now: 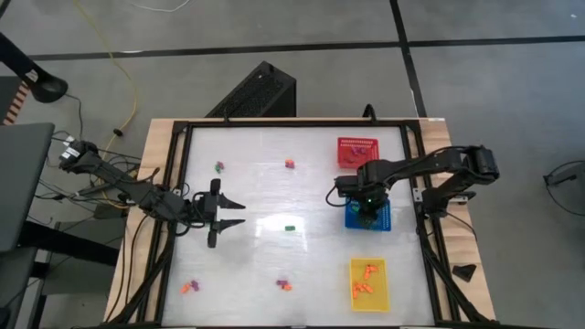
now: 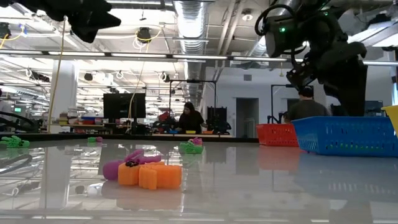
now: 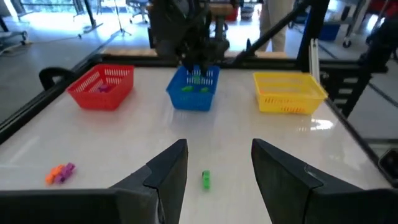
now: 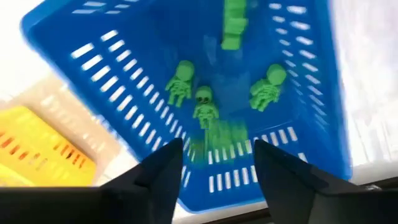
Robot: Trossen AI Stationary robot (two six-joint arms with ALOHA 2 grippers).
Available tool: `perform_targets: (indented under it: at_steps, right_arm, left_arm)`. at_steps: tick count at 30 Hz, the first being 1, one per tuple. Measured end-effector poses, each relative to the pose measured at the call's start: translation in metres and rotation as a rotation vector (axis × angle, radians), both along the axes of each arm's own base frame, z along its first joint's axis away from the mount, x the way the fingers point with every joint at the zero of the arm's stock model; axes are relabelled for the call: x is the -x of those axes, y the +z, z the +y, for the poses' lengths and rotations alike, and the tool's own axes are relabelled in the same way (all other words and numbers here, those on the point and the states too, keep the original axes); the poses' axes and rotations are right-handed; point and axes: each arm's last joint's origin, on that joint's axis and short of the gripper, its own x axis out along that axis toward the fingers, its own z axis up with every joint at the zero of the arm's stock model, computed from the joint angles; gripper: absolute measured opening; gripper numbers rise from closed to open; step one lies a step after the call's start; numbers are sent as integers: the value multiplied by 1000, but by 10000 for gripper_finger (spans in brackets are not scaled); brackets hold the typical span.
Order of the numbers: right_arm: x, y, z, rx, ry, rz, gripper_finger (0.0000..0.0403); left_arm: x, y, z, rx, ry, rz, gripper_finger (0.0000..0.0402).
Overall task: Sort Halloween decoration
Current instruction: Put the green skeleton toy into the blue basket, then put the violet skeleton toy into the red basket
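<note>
My right gripper (image 4: 214,165) hangs open over the blue basket (image 1: 382,219), fingers pointing down into it. Several green skeleton trinkets (image 4: 204,104) lie on the basket's floor, and a blurred green piece (image 4: 217,134) shows just beyond the fingertips. My left gripper (image 1: 233,213) is open over the table's left half, pointing toward the right edge. A small green trinket (image 3: 206,180) (image 1: 289,227) lies on the table just ahead of its fingers. Other trinkets lie scattered: orange-purple ones (image 1: 189,287) (image 1: 290,164) and a green-purple one (image 1: 219,167).
A red basket (image 1: 357,151) holding purple pieces stands toward the far right, and a yellow basket (image 1: 367,283) with orange pieces toward the near right. A raised black frame (image 1: 183,183) borders the table. People sit at desks in the room beyond (image 2: 189,118).
</note>
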Motion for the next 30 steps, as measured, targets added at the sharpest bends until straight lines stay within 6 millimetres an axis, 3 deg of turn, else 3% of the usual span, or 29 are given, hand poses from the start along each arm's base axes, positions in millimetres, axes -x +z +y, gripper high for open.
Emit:
perform_targets:
  at_steps: [4,12,16,21,26,28,30]
  right_arm:
    - [0,0,-4,2,-2,-3,253]
    - [-1,1,-8,-99,-51,-16,255]
    - [-8,0,-3,-63,-61,-82,256]
    - [-27,4,20,-70,8,-258,256]
    - [-42,32,51,-33,111,-403,256]
    - [-47,45,63,51,147,-475,256]
    - [-52,54,72,157,168,-562,256]
  left_arm:
    - [1,-5,0,9,0,44,169]
    - [1,-7,1,12,2,64,169]
    - [1,-9,-1,-8,-42,90,169]
    - [-3,-19,-5,-20,-110,163,169]
    - [-10,-33,-10,-53,-155,250,169]
    - [-11,-39,-9,-100,-89,297,169]
    - [-11,-46,-2,-104,96,335,169]
